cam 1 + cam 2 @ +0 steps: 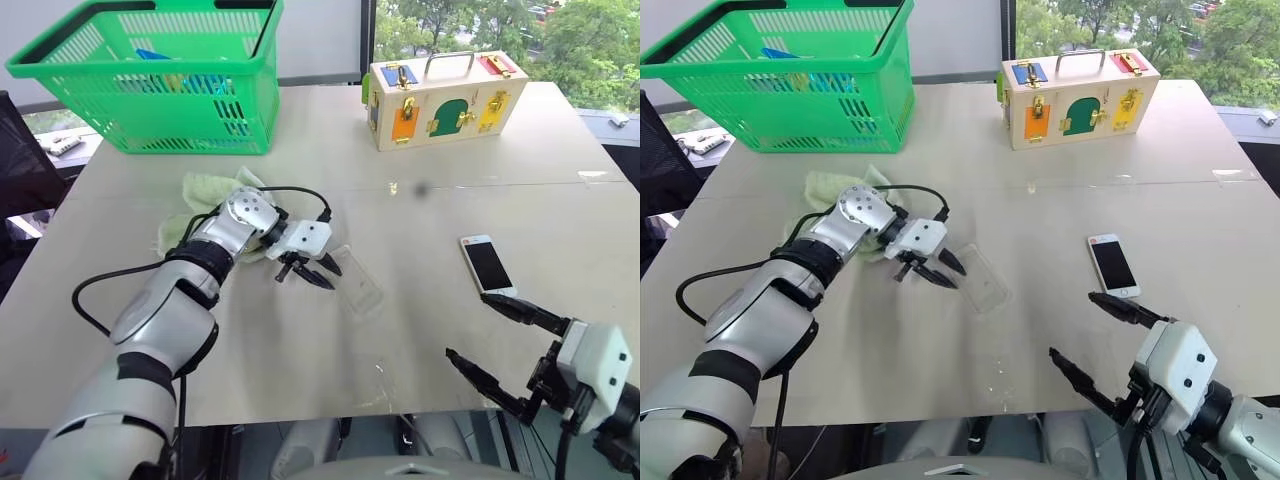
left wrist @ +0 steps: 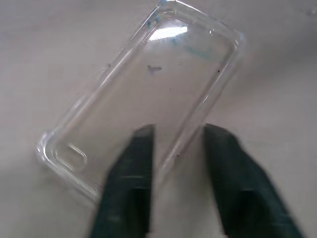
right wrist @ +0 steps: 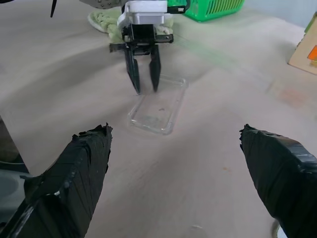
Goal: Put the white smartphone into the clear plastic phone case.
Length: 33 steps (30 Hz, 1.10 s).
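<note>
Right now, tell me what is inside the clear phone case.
Nothing: the clear phone case is empty, bare table showing through it. The left pincer straddles one long rim. The white smartphone lies apart.

The green basket [image 1: 150, 90] was cut off by the top edge; its contents were too indistinct to identify; the clear plastic phone case [image 2: 143, 99] was blurred in the left wrist view.
</note>
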Each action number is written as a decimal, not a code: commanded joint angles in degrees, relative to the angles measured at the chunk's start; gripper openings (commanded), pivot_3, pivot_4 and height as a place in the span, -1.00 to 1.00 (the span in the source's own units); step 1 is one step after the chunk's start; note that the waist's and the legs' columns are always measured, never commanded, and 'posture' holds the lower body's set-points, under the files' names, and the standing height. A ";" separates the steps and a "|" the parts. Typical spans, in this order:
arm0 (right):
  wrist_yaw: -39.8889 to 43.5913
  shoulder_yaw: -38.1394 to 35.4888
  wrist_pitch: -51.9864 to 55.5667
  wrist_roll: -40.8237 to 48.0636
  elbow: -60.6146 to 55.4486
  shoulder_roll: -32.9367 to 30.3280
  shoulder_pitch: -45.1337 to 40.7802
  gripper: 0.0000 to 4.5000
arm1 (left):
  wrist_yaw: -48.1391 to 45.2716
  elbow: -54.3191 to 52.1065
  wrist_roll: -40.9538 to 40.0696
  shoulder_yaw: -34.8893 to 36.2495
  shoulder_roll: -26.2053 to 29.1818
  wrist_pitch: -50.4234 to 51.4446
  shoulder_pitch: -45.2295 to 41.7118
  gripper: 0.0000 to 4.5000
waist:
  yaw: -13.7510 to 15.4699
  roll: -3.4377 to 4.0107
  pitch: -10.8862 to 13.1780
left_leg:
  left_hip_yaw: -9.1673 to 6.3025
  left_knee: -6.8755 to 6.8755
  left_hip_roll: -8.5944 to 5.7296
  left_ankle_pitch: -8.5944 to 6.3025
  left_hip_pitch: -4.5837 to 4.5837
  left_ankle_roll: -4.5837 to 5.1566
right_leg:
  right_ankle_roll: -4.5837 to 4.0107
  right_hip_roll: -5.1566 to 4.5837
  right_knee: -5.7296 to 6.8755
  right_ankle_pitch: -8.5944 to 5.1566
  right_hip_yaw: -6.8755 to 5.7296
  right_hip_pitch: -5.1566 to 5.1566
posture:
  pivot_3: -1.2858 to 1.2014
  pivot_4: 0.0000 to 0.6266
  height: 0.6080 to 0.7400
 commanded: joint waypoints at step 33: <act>-19.59 6.21 39.06 0.64 16.48 3.17 -33.90 1.00 | 25.59 -57.51 -0.92 20.22 -3.34 57.05 21.32 0.97 | -0.07 0.01 0.01 | -0.02 0.03 0.01 0.01 0.07 -0.01 | -0.07 0.03 0.06 0.04 0.02 0.07 | 0.03 -0.52 1.00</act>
